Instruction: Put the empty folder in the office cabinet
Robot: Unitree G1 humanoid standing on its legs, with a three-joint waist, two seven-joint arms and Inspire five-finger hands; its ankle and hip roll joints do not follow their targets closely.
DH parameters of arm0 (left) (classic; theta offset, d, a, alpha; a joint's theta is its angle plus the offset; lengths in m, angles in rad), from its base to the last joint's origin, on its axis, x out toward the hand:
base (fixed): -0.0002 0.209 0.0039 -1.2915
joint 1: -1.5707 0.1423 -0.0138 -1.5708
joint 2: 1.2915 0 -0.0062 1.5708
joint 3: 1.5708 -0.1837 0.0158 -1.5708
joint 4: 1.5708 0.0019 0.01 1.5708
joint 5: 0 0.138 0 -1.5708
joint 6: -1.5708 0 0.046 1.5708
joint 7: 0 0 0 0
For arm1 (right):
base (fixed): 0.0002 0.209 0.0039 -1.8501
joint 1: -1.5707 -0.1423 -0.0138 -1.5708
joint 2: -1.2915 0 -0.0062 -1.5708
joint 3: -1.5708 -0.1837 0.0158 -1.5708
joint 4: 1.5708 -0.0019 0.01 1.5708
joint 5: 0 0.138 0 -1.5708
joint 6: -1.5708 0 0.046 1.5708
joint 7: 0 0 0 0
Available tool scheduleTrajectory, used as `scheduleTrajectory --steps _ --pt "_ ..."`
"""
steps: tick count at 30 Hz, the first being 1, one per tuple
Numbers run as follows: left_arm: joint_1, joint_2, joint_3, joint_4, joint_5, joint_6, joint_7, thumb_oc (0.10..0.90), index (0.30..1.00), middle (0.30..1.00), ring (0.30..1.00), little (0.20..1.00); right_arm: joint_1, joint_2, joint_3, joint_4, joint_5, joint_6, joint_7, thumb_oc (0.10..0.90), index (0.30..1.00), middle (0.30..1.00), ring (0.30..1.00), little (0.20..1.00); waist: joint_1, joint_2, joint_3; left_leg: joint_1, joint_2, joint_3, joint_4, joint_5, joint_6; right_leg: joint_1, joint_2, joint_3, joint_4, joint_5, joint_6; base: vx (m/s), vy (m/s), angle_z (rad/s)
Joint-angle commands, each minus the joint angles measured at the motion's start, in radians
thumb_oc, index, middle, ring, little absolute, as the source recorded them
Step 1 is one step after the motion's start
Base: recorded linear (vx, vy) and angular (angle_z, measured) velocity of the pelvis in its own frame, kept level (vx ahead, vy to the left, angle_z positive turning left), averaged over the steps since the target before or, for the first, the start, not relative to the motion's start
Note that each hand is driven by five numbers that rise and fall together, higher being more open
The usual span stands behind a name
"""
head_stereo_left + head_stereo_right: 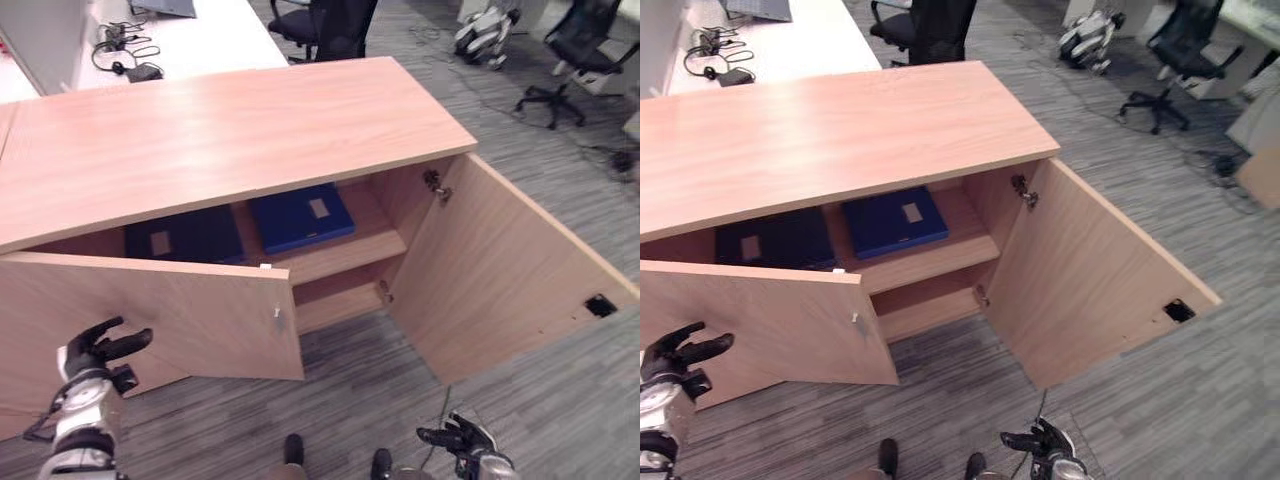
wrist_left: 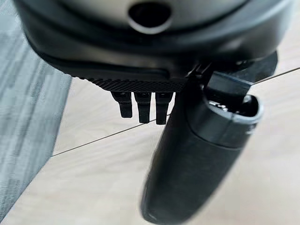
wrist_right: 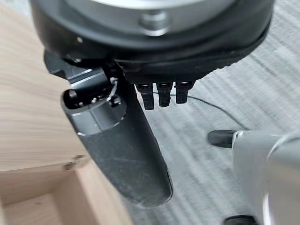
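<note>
Grey carpet under open cabinet (image 1: 230, 130); left robot hand (image 1: 97, 350) and right robot hand (image 1: 462, 438) low, loosely spread, empty.

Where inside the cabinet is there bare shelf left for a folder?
Upper shelf: bare strip between the blue folder and the hinge-side wall. Lower shelf looks bare. It is crowded on the left, where the dark folder sits behind the half-open left door.

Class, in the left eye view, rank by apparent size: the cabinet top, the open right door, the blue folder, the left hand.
1. Cabinet top
2. Right door
3. Blue folder
4. Left hand; it lies nearer the camera, yet looks smallest.
</note>
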Motion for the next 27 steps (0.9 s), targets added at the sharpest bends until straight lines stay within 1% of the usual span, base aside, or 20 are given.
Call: scheduleTrajectory --steps 1,2,3,4,5,6,8,9,10,11,12,13,14,15,16,17,22,24,25,27 --pt "-0.130 0.113 0.051 -0.062 0.048 -0.113 -0.012 0.800 0.900 0.900 0.900 0.900 0.021 -0.021 0.029 -0.022 -0.029 -0.031 0.008 0.800 0.900 0.900 0.900 0.900 -0.033 0.029 -0.049 0.004 -0.029 -0.029 -0.003 -0.065 0.000 0.095 -0.037 -0.079 0.018 -0.125 0.039 0.13 -0.035 -0.31" --pt "-0.112 0.105 0.044 -0.051 0.068 -0.107 -0.004 0.800 0.900 0.900 0.900 0.900 0.016 -0.030 0.029 -0.010 -0.036 -0.038 -0.003 0.800 0.900 0.900 0.900 0.900 -0.011 0.025 -0.047 0.007 -0.035 -0.027 -0.010 -0.073 -0.007 0.128 -0.052 -0.117 -0.151 -0.117 0.002 0.13 -0.035 -0.20" --pt "-0.112 0.104 0.044 -0.051 0.068 -0.107 -0.004 0.800 0.900 0.900 0.900 0.900 0.016 -0.030 0.029 -0.010 -0.036 -0.038 -0.003 0.800 0.900 0.900 0.900 0.900 -0.011 0.026 -0.046 0.009 -0.035 -0.027 -0.010 -0.073 -0.007 0.130 -0.051 -0.117 -0.152 -0.116 0.002 0.18 -0.005 -0.17" --pt "-0.119 0.100 0.043 -0.042 0.063 -0.113 -0.018 0.800 0.900 0.900 0.900 0.900 0.038 -0.034 0.039 -0.012 -0.048 -0.026 0.010 0.800 0.900 0.900 0.900 0.900 -0.014 0.020 -0.063 0.019 -0.051 -0.034 -0.023 -0.075 -0.006 0.141 -0.046 -0.078 -0.229 -0.085 -0.001 0.10 0.024 -0.12" --pt "-0.119 0.100 0.044 -0.042 0.063 -0.114 -0.019 0.800 0.900 0.900 0.900 0.900 0.038 -0.034 0.038 -0.012 -0.048 -0.026 0.010 0.800 0.900 0.900 0.900 0.900 -0.014 0.020 -0.065 0.016 -0.052 -0.034 -0.023 -0.073 -0.005 0.139 -0.046 -0.078 -0.232 -0.081 -0.002 0.22 0.011 -0.03" --pt "-0.101 0.083 0.053 -0.051 0.049 -0.126 -0.020 0.800 0.900 0.900 0.900 0.900 0.057 -0.042 0.033 -0.015 -0.057 -0.029 0.014 0.800 0.900 0.900 0.900 0.900 -0.020 0.016 -0.080 0.021 -0.064 -0.040 -0.026 -0.083 -0.005 0.170 -0.039 -0.067 -0.290 -0.072 -0.005 0.12 -0.012 0.09" --pt "-0.088 0.066 0.060 -0.070 0.044 -0.129 -0.020 0.800 0.900 0.900 0.900 0.900 0.060 -0.043 0.029 -0.017 -0.056 -0.030 0.015 0.800 0.900 0.900 0.900 0.900 -0.019 0.016 -0.090 0.019 -0.066 -0.041 -0.028 -0.081 -0.006 0.177 -0.040 -0.072 -0.306 -0.065 -0.004 0.15 -0.017 0.15" --pt "-0.051 0.021 0.070 -0.118 0.047 -0.134 -0.017 0.800 0.900 0.900 0.900 0.900 0.066 -0.048 0.025 -0.018 -0.058 -0.029 0.012 0.800 0.900 0.900 0.900 0.900 -0.017 0.019 -0.106 0.028 -0.065 -0.045 -0.037 -0.085 -0.010 0.199 -0.036 -0.075 -0.336 -0.061 -0.008 0.14 -0.018 0.14" --pt "-0.049 0.020 0.072 -0.119 0.048 -0.134 -0.016 0.800 0.900 0.900 0.900 0.900 0.067 -0.048 0.026 -0.019 -0.058 -0.029 0.012 0.800 0.900 0.900 0.900 0.900 -0.018 0.019 -0.106 0.029 -0.064 -0.046 -0.037 -0.086 -0.010 0.200 -0.035 -0.076 -0.338 -0.060 -0.008 0.13 -0.026 0.15" --pt "-0.031 -0.001 0.075 -0.140 0.046 -0.136 -0.016 0.800 0.900 0.900 0.900 0.900 0.070 -0.051 0.021 -0.021 -0.059 -0.029 0.012 0.800 0.900 0.900 0.900 0.900 -0.017 0.020 -0.112 0.036 -0.064 -0.049 -0.042 -0.087 -0.012 0.214 -0.032 -0.078 -0.354 -0.063 -0.010 0.10 -0.045 0.06" --pt "0.009 -0.058 0.077 -0.208 0.041 -0.141 -0.016 0.800 0.900 0.900 0.900 0.900 0.073 -0.054 0.006 -0.017 -0.060 -0.029 0.007 0.800 0.900 0.900 0.900 0.900 -0.011 0.021 -0.117 0.045 -0.061 -0.057 -0.044 -0.091 -0.017 0.236 -0.025 -0.083 -0.374 -0.072 -0.017 0.10 -0.045 0.05" --pt "0.012 -0.060 0.079 -0.211 0.043 -0.140 -0.015 0.800 0.900 0.900 0.900 0.900 0.074 -0.055 0.007 -0.017 -0.060 -0.029 0.007 0.800 0.900 0.900 0.900 0.900 -0.012 0.022 -0.116 0.047 -0.060 -0.057 -0.044 -0.091 -0.017 0.239 -0.024 -0.084 -0.376 -0.071 -0.017 0.09 -0.054 0.07" --pt "0.043 -0.097 0.078 -0.254 0.039 -0.143 -0.020 0.800 0.900 0.900 0.900 0.900 0.076 -0.054 -0.002 -0.017 -0.058 -0.028 0.004 0.800 0.900 0.900 0.900 0.900 -0.009 0.024 -0.120 0.053 -0.059 -0.061 -0.044 -0.094 -0.020 0.254 -0.021 -0.087 -0.389 -0.075 -0.020 0.09 -0.057 0.13" --pt "0.106 -0.171 0.062 -0.350 0.052 -0.146 -0.030 0.800 0.900 0.900 0.900 0.900 0.083 -0.053 -0.021 -0.011 -0.055 -0.026 0.002 0.800 0.900 0.900 0.900 0.900 -0.003 0.028 -0.126 0.062 -0.055 -0.066 -0.044 -0.096 -0.024 0.276 -0.016 -0.096 -0.408 -0.082 -0.025 0.10 -0.074 0.10" --pt "0.141 -0.212 0.049 -0.393 0.062 -0.147 -0.039 0.800 0.900 0.900 0.900 0.900 0.083 -0.051 -0.028 -0.010 -0.054 -0.026 0.000 0.800 0.900 0.900 0.900 0.900 0.001 0.030 -0.129 0.066 -0.052 -0.068 -0.044 -0.096 -0.027 0.282 -0.014 -0.098 -0.411 -0.087 -0.027 0.09 -0.101 0.07" --pt "0.202 -0.276 0.014 -0.474 0.089 -0.141 -0.069 0.800 0.900 0.900 0.900 0.900 0.083 -0.051 -0.036 -0.005 -0.061 -0.023 0.003 0.800 0.900 0.900 0.900 0.900 0.008 0.033 -0.128 0.069 -0.049 -0.073 -0.044 -0.095 -0.031 0.288 -0.009 -0.102 -0.411 -0.099 -0.031 0.04 -0.075 0.03" --pt "0.346 -0.366 -0.075 -0.657 0.138 -0.120 -0.157 0.800 0.900 0.900 0.900 0.900 0.079 -0.054 -0.056 -0.001 -0.068 -0.022 0.007 0.800 0.900 0.900 0.900 0.900 0.027 0.051 -0.120 0.068 -0.038 -0.081 -0.044 -0.086 -0.038 0.294 -0.004 -0.106 -0.411 -0.118 -0.041 0.00 -0.068 -0.01" --pt "0.412 -0.400 -0.119 -0.741 0.142 -0.104 -0.205 0.800 0.900 0.900 0.900 0.900 0.075 -0.056 -0.061 0.005 -0.068 -0.022 0.006 0.800 0.900 0.900 0.900 0.900 0.034 0.059 -0.107 0.063 -0.033 -0.086 -0.042 -0.078 -0.042 0.293 0.000 -0.108 -0.411 -0.122 -0.048 -0.03 -0.093 -0.01" --pt "0.413 -0.400 -0.119 -0.742 0.142 -0.103 -0.205 0.800 0.900 0.900 0.900 0.900 0.076 -0.056 -0.061 0.005 -0.068 -0.022 0.006 0.800 0.900 0.900 0.900 0.900 0.034 0.060 -0.108 0.063 -0.033 -0.086 -0.042 -0.078 -0.042 0.293 0.001 -0.108 -0.411 -0.122 -0.048 -0.04 -0.091 0.01" --pt "0.447 -0.401 -0.165 -0.762 0.160 -0.097 -0.245 0.800 0.900 0.900 0.900 0.900 0.070 -0.062 -0.064 0.005 -0.063 -0.025 0.006 0.800 0.900 0.900 0.900 0.900 0.034 0.068 -0.099 0.057 -0.028 -0.089 -0.038 -0.072 -0.046 0.292 0.005 -0.108 -0.411 -0.126 -0.052 -0.04 -0.072 0.02"
